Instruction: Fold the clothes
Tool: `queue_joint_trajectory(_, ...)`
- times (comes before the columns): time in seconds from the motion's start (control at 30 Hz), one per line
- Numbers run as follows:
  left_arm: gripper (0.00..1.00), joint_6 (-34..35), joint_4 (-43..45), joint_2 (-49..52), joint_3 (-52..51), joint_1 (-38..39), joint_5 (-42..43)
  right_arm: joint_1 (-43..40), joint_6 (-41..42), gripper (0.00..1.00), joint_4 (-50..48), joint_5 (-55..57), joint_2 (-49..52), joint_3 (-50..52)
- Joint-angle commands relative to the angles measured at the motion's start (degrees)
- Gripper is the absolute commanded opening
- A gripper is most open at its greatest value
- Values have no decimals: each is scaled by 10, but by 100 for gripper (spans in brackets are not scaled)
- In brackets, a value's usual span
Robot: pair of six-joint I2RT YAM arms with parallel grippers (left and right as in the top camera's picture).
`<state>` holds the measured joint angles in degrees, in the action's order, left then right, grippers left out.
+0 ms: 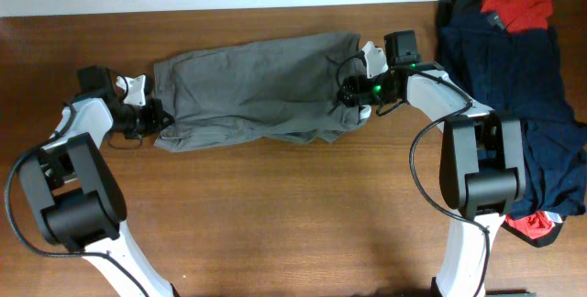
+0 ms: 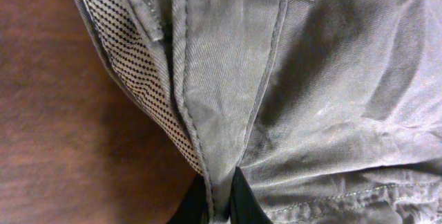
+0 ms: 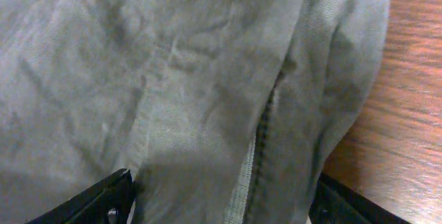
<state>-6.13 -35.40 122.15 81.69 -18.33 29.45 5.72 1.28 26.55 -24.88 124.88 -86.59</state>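
Note:
Grey-khaki shorts (image 1: 257,95) lie spread flat across the middle of the table. At their left end, my left gripper (image 1: 158,121) is shut on the cloth. In the left wrist view its black fingertips (image 2: 243,200) pinch a fold of the shorts (image 2: 311,79) beside the mesh lining. My right gripper (image 1: 351,93) sits over the right end of the shorts. In the right wrist view its jaws stand wide, with the right gripper (image 3: 221,207) straddling the seamed edge of the shorts (image 3: 173,79), and the fingers (image 3: 103,200) are not pressed on the cloth.
A heap of dark navy clothes (image 1: 514,86) lies at the right edge, with a red garment (image 1: 515,8) on top and more red cloth (image 1: 537,226) at its near end. Bare wooden table (image 1: 293,214) stretches in front of the shorts.

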Motion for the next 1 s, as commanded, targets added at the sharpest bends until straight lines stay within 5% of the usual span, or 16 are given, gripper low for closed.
queue_joint_trajectory(0.0,1,9,-24,-50,-3,-12,-12,1,5,83,21,-34,3,-6)
queue_joint_trajectory(0.4,1,9,-162,-169,-3,-12,-177,-8,-14,81,212,-53,-37,-161)
queue_joint_trajectory(0.47,1,9,-166,-186,-3,-12,-188,-7,-21,70,213,-76,-37,-162)
queue_joint_trajectory(0.5,1,10,-166,-198,-3,-12,-188,-4,-28,28,213,-84,-35,-162)
queue_joint_trajectory(0.53,1,15,-165,-205,-3,-12,-188,0,-28,13,213,-84,-31,-162)
queue_joint_trajectory(0.57,1,20,-164,-212,-3,-12,-188,4,-30,8,212,-84,-28,-162)
queue_joint_trajectory(0.97,1,25,-152,-231,-3,-9,-151,75,-101,4,179,-112,51,-160)
